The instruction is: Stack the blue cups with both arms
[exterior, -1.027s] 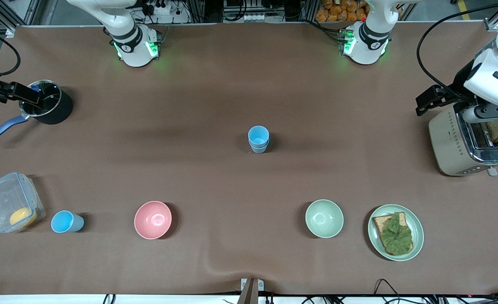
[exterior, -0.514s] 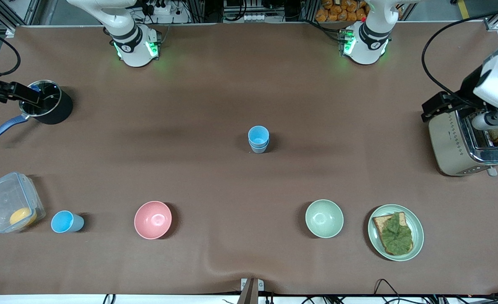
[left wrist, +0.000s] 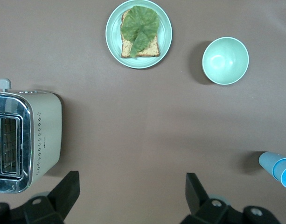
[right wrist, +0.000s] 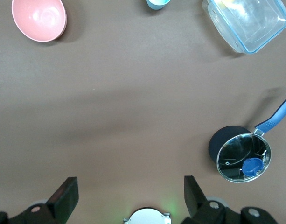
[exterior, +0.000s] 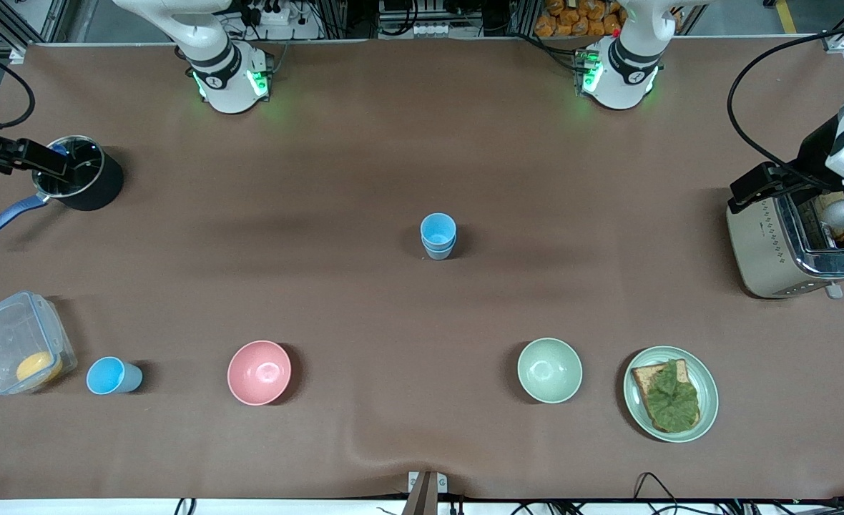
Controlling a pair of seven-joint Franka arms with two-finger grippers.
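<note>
**Two cups stacked mid-table, a third standing by the container, both arms up at the table's ends**

Two blue cups are sitting nested one in the other as a stack (exterior: 438,237) near the middle of the table (exterior: 408,157), upright, with the sky-blue inside of the upper one facing up. A third blue cup (exterior: 112,376) is standing upright toward the right arm's end of the table, nearer to the front camera than the stack, between a clear plastic container (exterior: 20,342) and a pink bowl (exterior: 259,372). The container is holding something yellow in one corner.

The left gripper (left wrist: 129,198) is hanging in the air over the table just beside a toaster (exterior: 794,243) at the left arm's end, its fingers (left wrist: 66,193) spread wide and holding nothing. In the left wrist view the stack is showing at the picture's edge.

The right gripper (right wrist: 129,196) is hovering over the right arm's end of the table, near a black saucepan (exterior: 79,173) with a blue handle and a glass lid; its fingers (right wrist: 63,196) are also standing wide apart and empty.

A pale green bowl (exterior: 549,370) is sitting upright near the front camera, and beside it, toward the left arm's end, a green plate (exterior: 708,390) is carrying a slice of toast (exterior: 647,377) topped with a lettuce leaf (exterior: 672,397). Both bowls are standing well apart from the stack.
</note>
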